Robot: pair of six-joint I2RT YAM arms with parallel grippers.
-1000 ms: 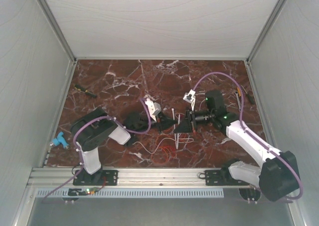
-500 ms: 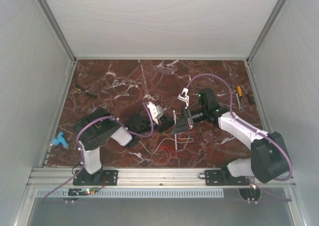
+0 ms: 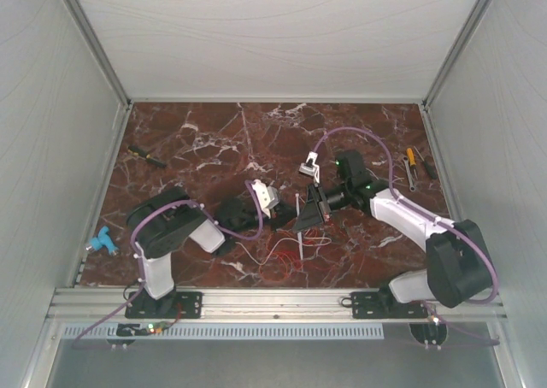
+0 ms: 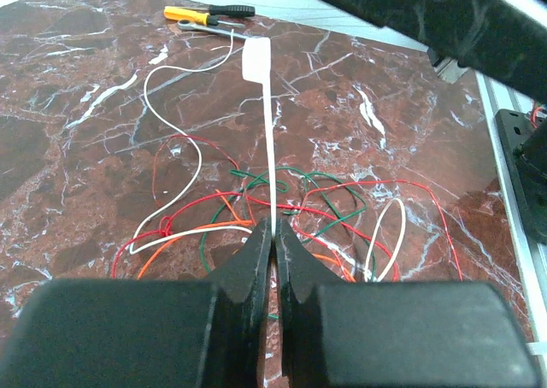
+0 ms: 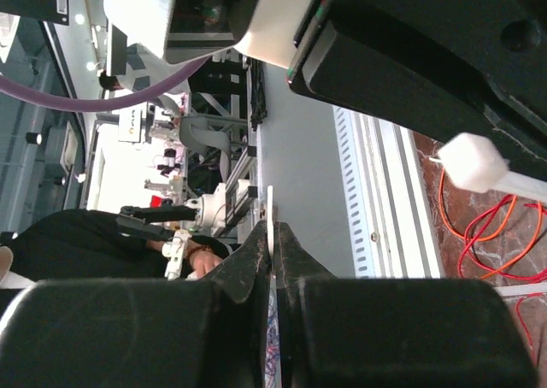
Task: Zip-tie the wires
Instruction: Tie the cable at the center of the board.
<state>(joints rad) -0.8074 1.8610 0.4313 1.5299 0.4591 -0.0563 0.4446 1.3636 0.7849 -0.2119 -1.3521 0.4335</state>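
Observation:
In the left wrist view my left gripper (image 4: 273,231) is shut on the zip tie (image 4: 269,140), a pale strip that runs up from the jaws to its square head. The wires (image 4: 214,217), red, orange, white and green, lie in loose loops on the table under the jaws. In the right wrist view my right gripper (image 5: 272,226) is shut on a thin pale strip end (image 5: 270,202), and the zip tie's head (image 5: 473,162) shows at the right. From above, the left gripper (image 3: 285,217) and the right gripper (image 3: 304,218) nearly meet over the wires (image 3: 282,255).
A yellow-handled screwdriver and a wrench (image 3: 410,166) lie at the right edge and also show in the left wrist view (image 4: 209,14). A dark screwdriver (image 3: 147,155) lies at the far left. A blue part (image 3: 101,241) sits at the near left. An aluminium rail (image 3: 256,301) borders the front.
My right arm has turned its gripper, keeping it close to the left gripper over the wires. The left arm has barely moved.

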